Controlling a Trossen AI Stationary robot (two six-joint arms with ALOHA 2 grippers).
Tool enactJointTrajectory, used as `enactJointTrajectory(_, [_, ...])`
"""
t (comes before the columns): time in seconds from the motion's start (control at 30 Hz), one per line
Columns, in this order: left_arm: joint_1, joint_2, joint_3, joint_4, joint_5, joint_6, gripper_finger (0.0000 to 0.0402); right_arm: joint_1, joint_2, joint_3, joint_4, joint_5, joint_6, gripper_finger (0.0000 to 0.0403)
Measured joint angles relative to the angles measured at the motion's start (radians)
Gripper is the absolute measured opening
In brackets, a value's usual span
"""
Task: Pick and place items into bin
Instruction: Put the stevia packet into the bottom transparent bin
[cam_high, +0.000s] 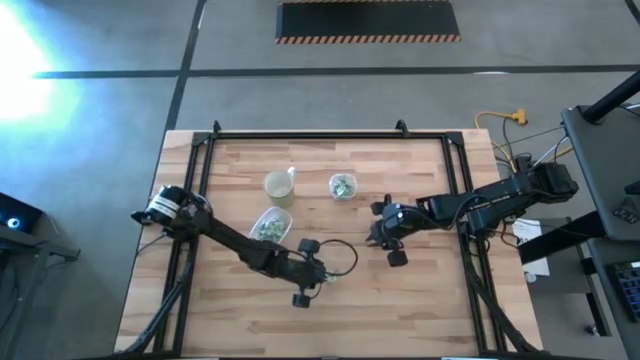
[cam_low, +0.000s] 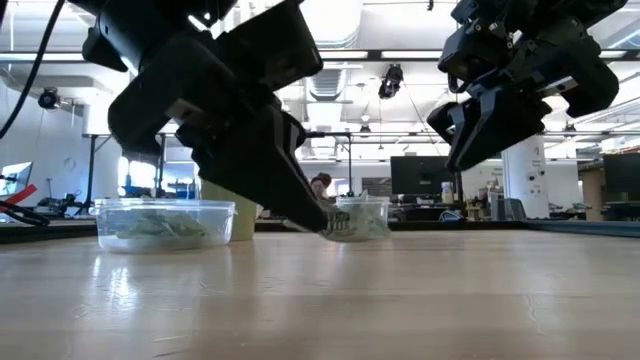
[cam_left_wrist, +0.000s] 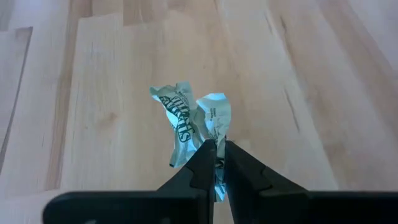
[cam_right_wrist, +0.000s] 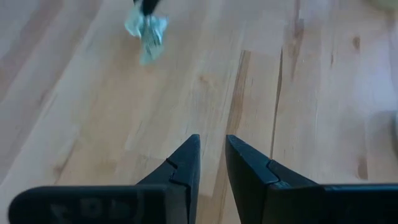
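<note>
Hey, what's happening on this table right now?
The left gripper is shut on a crinkled green-and-white wrapped piece, near the table's middle. The right gripper hangs above the wood with nothing between its fingers. A clear tray and a small clear tub already contain similar pieces, with a pale cup beside them.

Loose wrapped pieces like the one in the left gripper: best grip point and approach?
Pinch a raised crinkled fold, coming steeply from above. The wrapped piece is thin crumpled film with nothing firm to clamp, and the left gripper holds it by just such a twisted end. A flat approach along the table would likely push it away.
</note>
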Motion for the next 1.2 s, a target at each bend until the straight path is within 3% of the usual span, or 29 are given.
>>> enactJointTrajectory(0.2, [0.0,0.001,-0.006,-0.002,-0.011,0.016,0.0018,0.0,0.012,-0.01,0.06,0.0,0.0,0.008])
enactJointTrajectory(0.6, [-0.002,0.002,-0.007,0.0,-0.019,0.028,0.0104,0.0,0.018,-0.01,0.066,0.003,-0.015,0.0094])
enactJointTrajectory(1.2, [-0.009,0.004,-0.02,0.001,0.034,0.027,0.0107,0.0,0.018,-0.01,0.065,0.002,-0.015,0.0093])
